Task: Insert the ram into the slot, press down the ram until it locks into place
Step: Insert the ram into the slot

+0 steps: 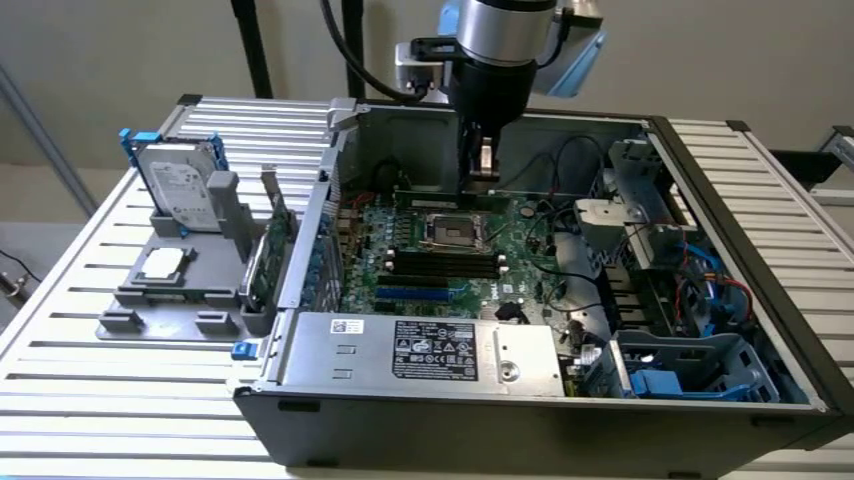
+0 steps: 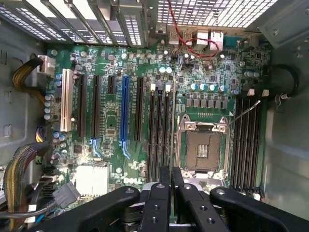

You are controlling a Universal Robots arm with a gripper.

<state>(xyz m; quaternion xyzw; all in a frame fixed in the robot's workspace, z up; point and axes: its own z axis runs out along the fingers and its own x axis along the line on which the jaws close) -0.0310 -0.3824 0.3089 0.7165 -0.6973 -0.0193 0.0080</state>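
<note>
My gripper (image 2: 171, 178) is clamped on the ram (image 2: 173, 126), holding it clear above the motherboard (image 2: 112, 121) inside the open computer case (image 1: 400, 410). In the wrist view the stick runs lengthwise along the black memory sockets, over the slot (image 2: 167, 137) just beside the empty CPU socket (image 2: 203, 147). It is not yet seated. A hard drive (image 1: 180, 190) stands outside the case, on the exterior view's left.

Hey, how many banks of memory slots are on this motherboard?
2. One bank lies beside the CPU socket, below the gripper; the other bank lies on the socket's opposite side, near the case wall.
</note>
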